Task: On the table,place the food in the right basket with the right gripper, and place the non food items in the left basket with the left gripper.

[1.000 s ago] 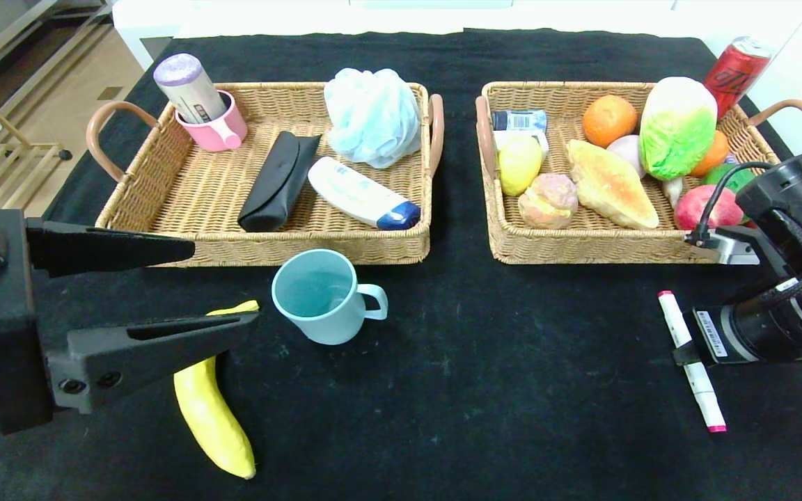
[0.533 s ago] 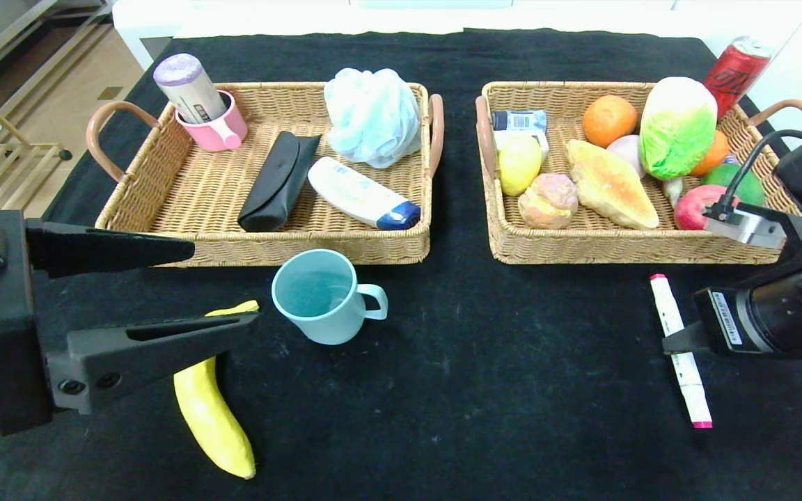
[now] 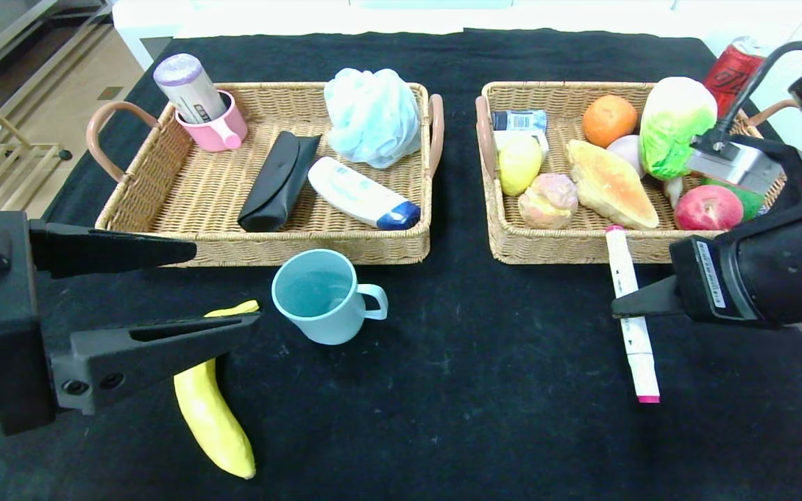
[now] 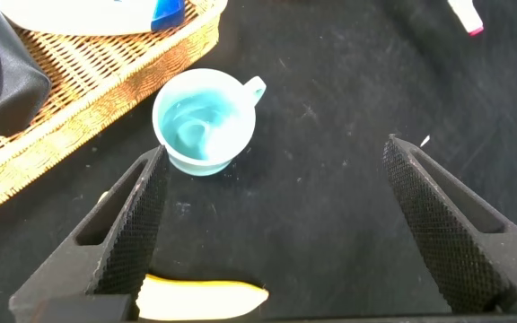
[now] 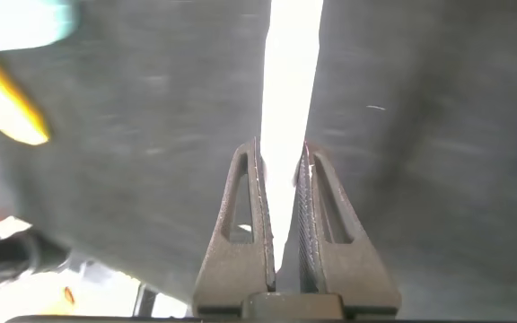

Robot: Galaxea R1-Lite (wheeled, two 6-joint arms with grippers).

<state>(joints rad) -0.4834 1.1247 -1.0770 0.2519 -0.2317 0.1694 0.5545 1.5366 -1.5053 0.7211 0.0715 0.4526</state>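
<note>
My right gripper (image 3: pixel 620 306) (image 5: pixel 281 152) is shut on the white marker pen (image 3: pixel 629 313) (image 5: pixel 293 54) and holds it above the table (image 3: pixel 457 390), in front of the right basket (image 3: pixel 582 249). The pen's pink top end overlaps that basket's front rim. The orange (image 3: pixel 608 120) and the napa cabbage (image 3: pixel 672 125) lie in the right basket. My left gripper (image 3: pixel 225 284) (image 4: pixel 275 148) stands open at the near left, empty. The teal mug (image 3: pixel 319 296) (image 4: pixel 205 119) is just beyond its fingers. The banana (image 3: pixel 213 410) (image 4: pixel 200 298) lies partly under its lower finger. The left basket (image 3: pixel 269 248) is behind the mug.
The left basket holds a pink mug (image 3: pixel 216 129) with a tube, a black case (image 3: pixel 277 181), a white bottle (image 3: pixel 360 193) and a blue sponge (image 3: pixel 372 117). Bread (image 3: pixel 610 184), an apple (image 3: pixel 707 209) and a lemon (image 3: pixel 518 163) fill the right basket. A red can (image 3: pixel 734 69) stands behind.
My right gripper has lifted the marker pen off the table and carried it left, toward the right basket's front. The left gripper has not moved.
</note>
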